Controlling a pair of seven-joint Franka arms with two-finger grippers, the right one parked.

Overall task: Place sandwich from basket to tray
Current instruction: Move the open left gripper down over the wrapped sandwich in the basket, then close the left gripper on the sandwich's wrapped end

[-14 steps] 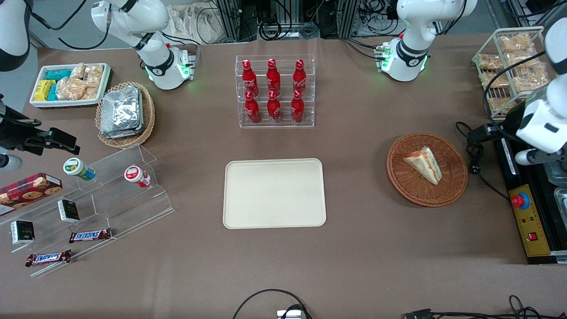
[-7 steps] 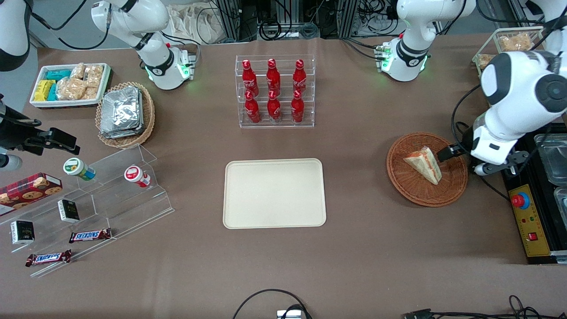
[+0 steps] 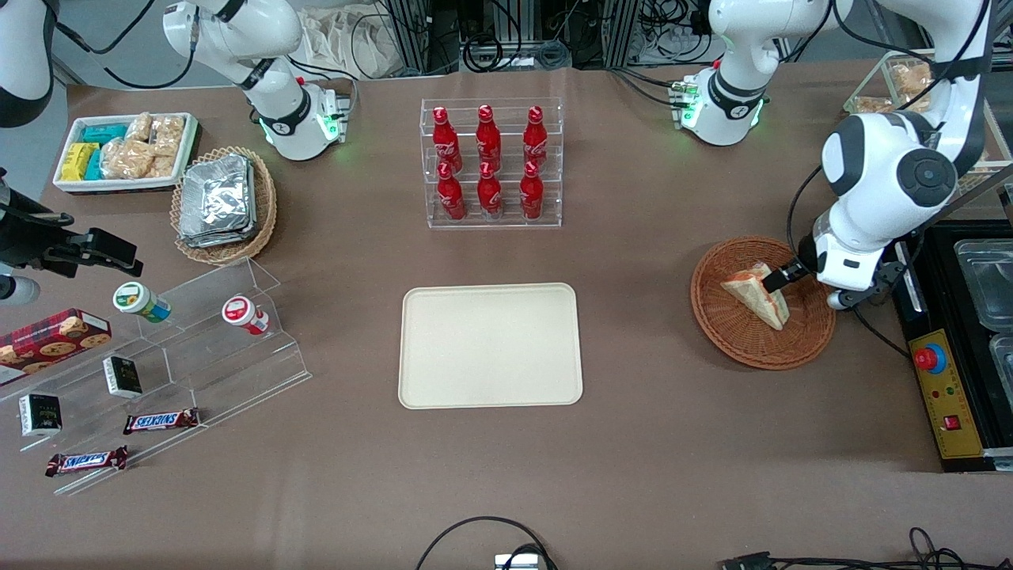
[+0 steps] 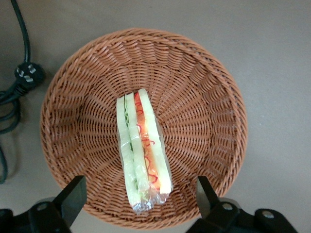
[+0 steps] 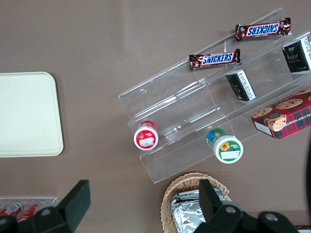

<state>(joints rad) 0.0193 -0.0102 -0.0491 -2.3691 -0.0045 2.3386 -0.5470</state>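
Observation:
The sandwich (image 3: 758, 294), a wrapped white-bread wedge with red and green filling, lies in the reddish-brown wicker basket (image 3: 732, 332) toward the working arm's end of the table. My left gripper (image 3: 785, 277) hovers over the basket, just above the sandwich. In the left wrist view the gripper (image 4: 140, 194) is open, its two black fingers (image 4: 74, 193) standing apart on either side of the sandwich (image 4: 141, 150) near its foil-tipped end, with nothing held. The basket (image 4: 194, 97) fills that view. The cream tray (image 3: 491, 346) sits bare at the table's middle and also shows in the right wrist view (image 5: 24, 114).
A clear rack of red bottles (image 3: 491, 162) stands farther from the camera than the tray. A black cable and plug (image 4: 26, 73) lie beside the basket. A control box with a red button (image 3: 946, 388) sits at the table's edge near the basket. Snack shelves (image 3: 158, 356) lie toward the parked arm's end.
My left arm has swung in from the table's edge, bringing the gripper over the basket and above the sandwich. Sandwich, basket and tray have not moved.

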